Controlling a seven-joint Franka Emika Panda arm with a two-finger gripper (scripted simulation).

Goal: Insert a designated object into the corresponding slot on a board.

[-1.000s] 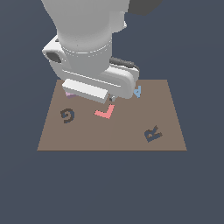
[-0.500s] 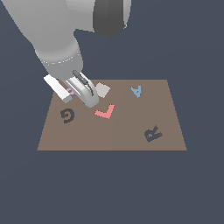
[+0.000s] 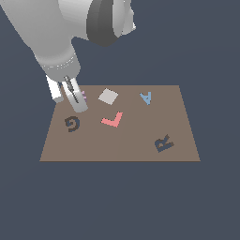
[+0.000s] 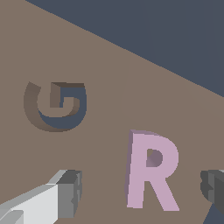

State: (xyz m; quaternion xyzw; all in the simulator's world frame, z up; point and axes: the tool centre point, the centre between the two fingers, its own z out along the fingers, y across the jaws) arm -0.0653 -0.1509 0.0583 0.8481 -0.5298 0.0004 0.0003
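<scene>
The lilac-pink R block [image 4: 151, 170] lies flat on the brown board [image 3: 122, 145] near its far corner on the exterior view's left; there only a sliver of it [image 3: 84, 96] shows behind the fingers. My gripper [image 3: 77, 104] is open and hangs low over the block. In the wrist view the gripper [image 4: 142, 189] has one fingertip on each side of the R, apart from it. The dark R-shaped slot [image 3: 163, 143] is on the board's near part at the exterior view's right, far from the gripper.
A dark G-shaped recess [image 3: 72, 123] lies just in front of the gripper and also shows in the wrist view [image 4: 54, 105]. A red L piece [image 3: 113, 120], a pale grey square [image 3: 108, 96] and a blue A piece [image 3: 146, 97] sit on the board.
The arm has swung toward the exterior view's left and come down over the board's far left corner. The fingers now straddle the lilac R. The pieces have not moved.
</scene>
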